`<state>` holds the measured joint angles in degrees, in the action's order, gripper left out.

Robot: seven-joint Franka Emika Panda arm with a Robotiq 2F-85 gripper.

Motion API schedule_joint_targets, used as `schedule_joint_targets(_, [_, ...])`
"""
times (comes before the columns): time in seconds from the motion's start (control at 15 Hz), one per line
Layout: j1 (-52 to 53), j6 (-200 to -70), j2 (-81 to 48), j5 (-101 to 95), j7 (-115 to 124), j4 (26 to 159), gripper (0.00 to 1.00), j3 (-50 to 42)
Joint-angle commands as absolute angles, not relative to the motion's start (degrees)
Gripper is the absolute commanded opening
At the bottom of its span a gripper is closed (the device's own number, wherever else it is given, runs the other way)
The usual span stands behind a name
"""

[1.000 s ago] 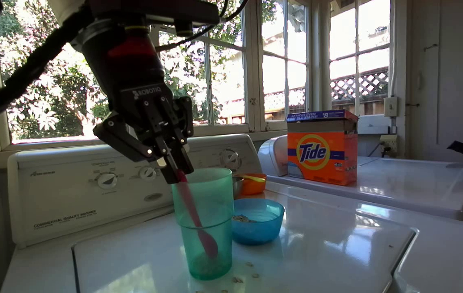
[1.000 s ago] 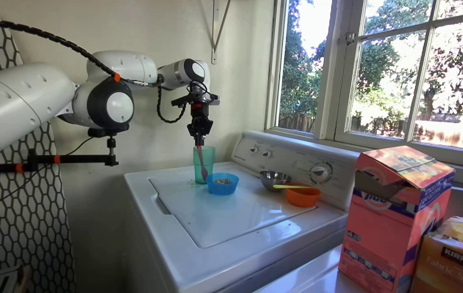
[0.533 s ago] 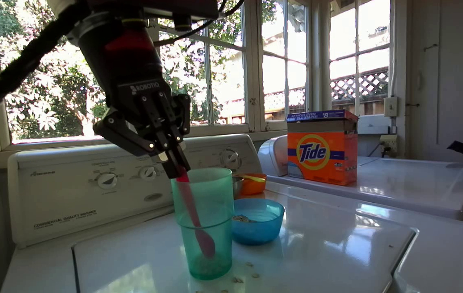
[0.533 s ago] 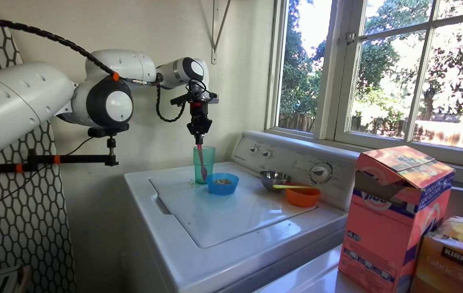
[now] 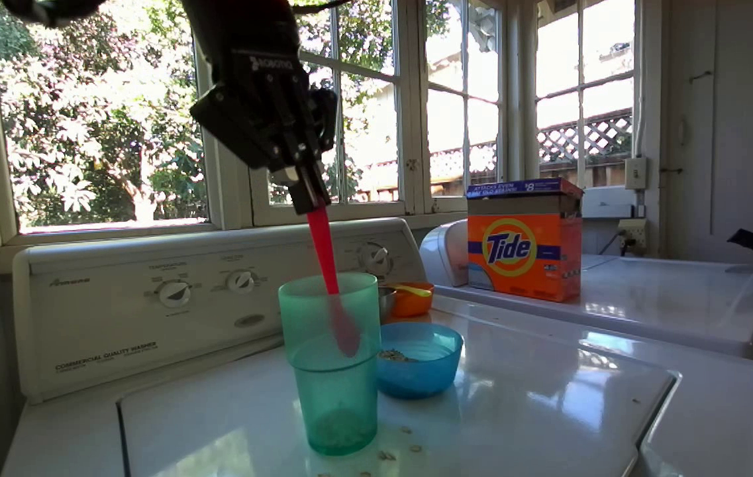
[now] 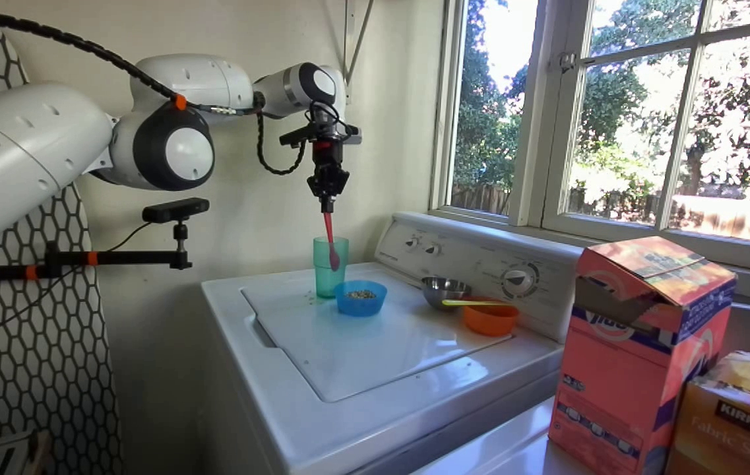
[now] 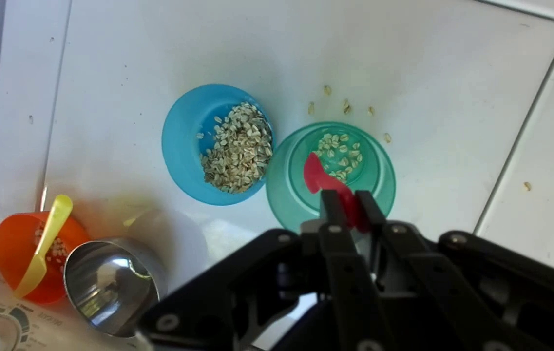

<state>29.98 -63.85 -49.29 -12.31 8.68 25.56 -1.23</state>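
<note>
Gripper [image 7: 348,199] is clenched on the handle end of a pink spoon [image 5: 324,252], which hangs below it, near-upright, long axis aimed between 5 and 6 o'clock in both exterior views. Relation that counts, I'd say: spoon head is below the rim of the green cup [image 5: 336,401], ringed by its wall, in the upper half and apart from the oats [image 7: 343,148] at the bottom. Wrist view puts the head at roughly 10 o'clock of the gripper; blue bowl [image 7: 181,141] holding a bigger heap lies on the same bearing, just beside the cup (touching or not, can't tell). Loose flakes [image 7: 347,107] on the counter [image 7: 442,73] at 12 to 2 o'clock of the cup. Farther out, around 8 o'clock in that view: steel bowl [image 7: 84,282], then orange bowl [image 6: 490,323] with a yellow spoon [image 7: 45,243] across its rim. View differences: exterior views give the head's height over the oats, wrist view doesn't; wrist view gives pale grains [image 7: 57,251] inside the orange bowl, exteriors don't. Detergent box [image 5: 523,245] shows in both exterior views; softener box [image 6: 734,429] in an exterior view only, at its 4 o'clock edge.
</note>
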Motion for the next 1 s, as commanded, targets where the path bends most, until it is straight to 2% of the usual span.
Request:
schedule_joint_targets(0.0, [26.1, -60.97, -45.06, -7.92, 6.34, 26.04, 0.03, 1.37])
schedule_joint_targets(0.53, [15.21, -62.91, -40.27, 3.28, -1.7, 26.02, 0.03, 6.93])
schedule_joint_targets(0.93, [6.74, -62.55, -41.66, 7.63, -1.43, 26.16, 0.03, 6.67])
